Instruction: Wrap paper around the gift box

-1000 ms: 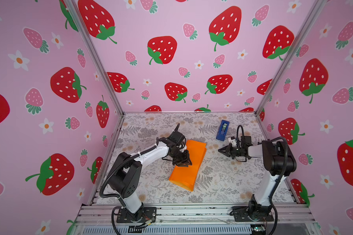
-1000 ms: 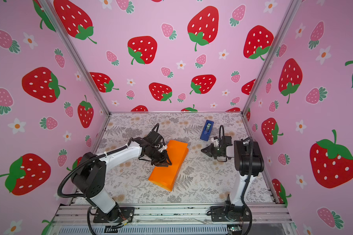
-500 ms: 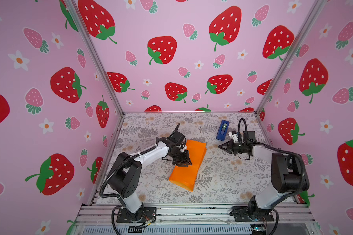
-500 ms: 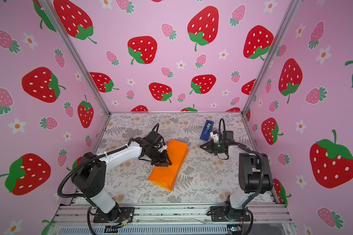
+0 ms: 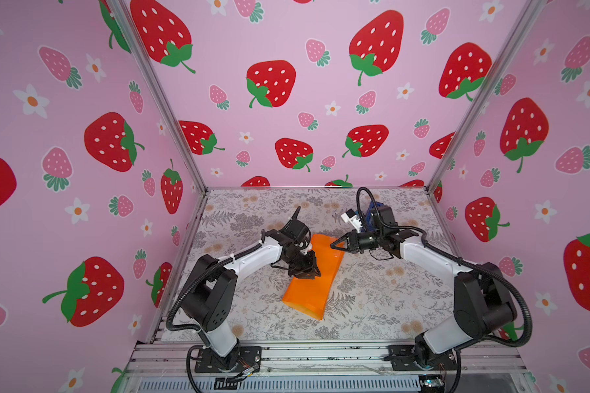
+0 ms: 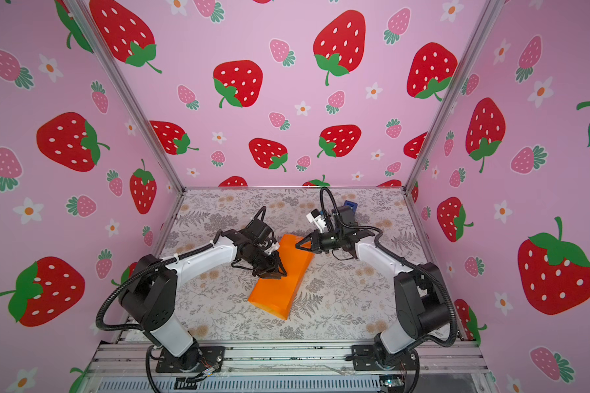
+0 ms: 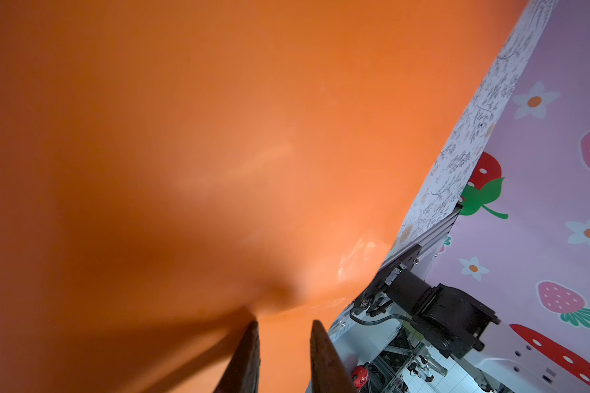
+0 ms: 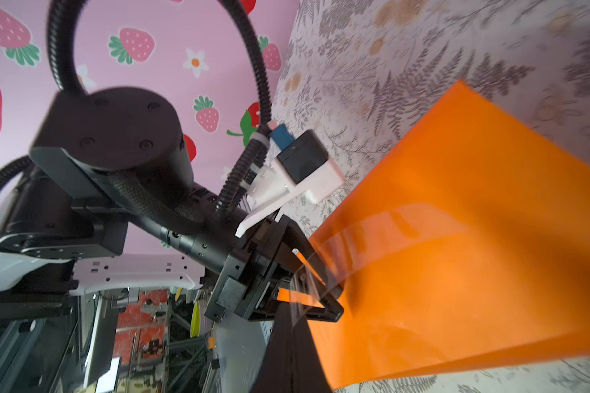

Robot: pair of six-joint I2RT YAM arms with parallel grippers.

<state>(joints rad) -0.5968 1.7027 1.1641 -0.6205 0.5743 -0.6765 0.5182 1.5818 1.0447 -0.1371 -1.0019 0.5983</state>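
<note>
The orange paper (image 5: pixel 312 282) (image 6: pixel 280 285) lies folded into a long bundle on the floral table; the gift box is hidden. My left gripper (image 5: pixel 309 270) (image 6: pixel 275 272) stands on the bundle's left edge near its middle. In the left wrist view its fingers are slightly apart, with the left gripper (image 7: pixel 283 326) tips pressed against the paper (image 7: pixel 218 136). My right gripper (image 5: pixel 332 244) (image 6: pixel 297 245) hovers at the bundle's far end. In the right wrist view the right gripper (image 8: pixel 292 316) is shut on a clear tape strip (image 8: pixel 389 238) that curves over the paper (image 8: pixel 474 238).
A bright-blue tape dispenser (image 5: pixel 375 206) (image 6: pixel 351 205) stands at the back right, mostly hidden behind my right wrist. Pink strawberry walls enclose the table on three sides. An aluminium rail (image 5: pixel 321 354) runs along the front edge.
My right gripper has swung left from beside the tape dispenser to the far end of the paper bundle. The left gripper and the paper have not moved.
</note>
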